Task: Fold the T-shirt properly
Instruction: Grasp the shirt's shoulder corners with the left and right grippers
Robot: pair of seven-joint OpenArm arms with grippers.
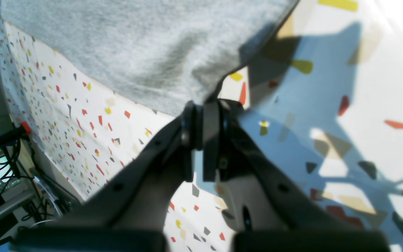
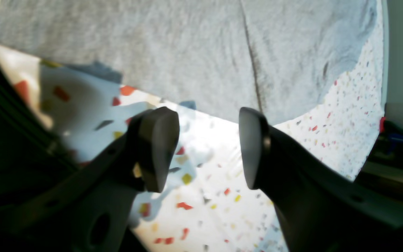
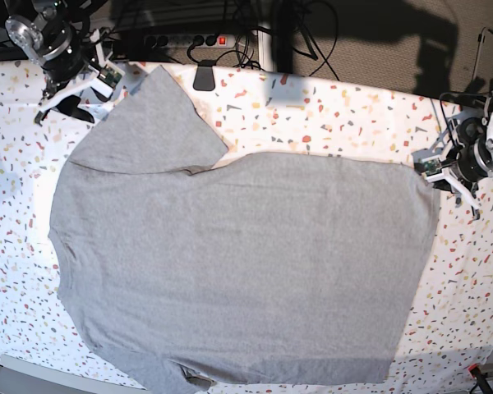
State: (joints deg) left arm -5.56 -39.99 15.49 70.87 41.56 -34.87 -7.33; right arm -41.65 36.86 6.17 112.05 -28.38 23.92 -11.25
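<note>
The left gripper (image 1: 201,126) pinches the grey T-shirt's (image 3: 255,254) far-right corner; lifting one-sidedly could skew the fold.

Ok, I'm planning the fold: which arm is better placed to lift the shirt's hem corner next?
Left, I'd judge: its gripper pinches the grey T-shirt corner; the right gripper gapes, gripping nothing.

A grey T-shirt (image 3: 255,254) lies spread on a surface covered by white cloth (image 3: 20,197) with multicoloured speckles.
</note>
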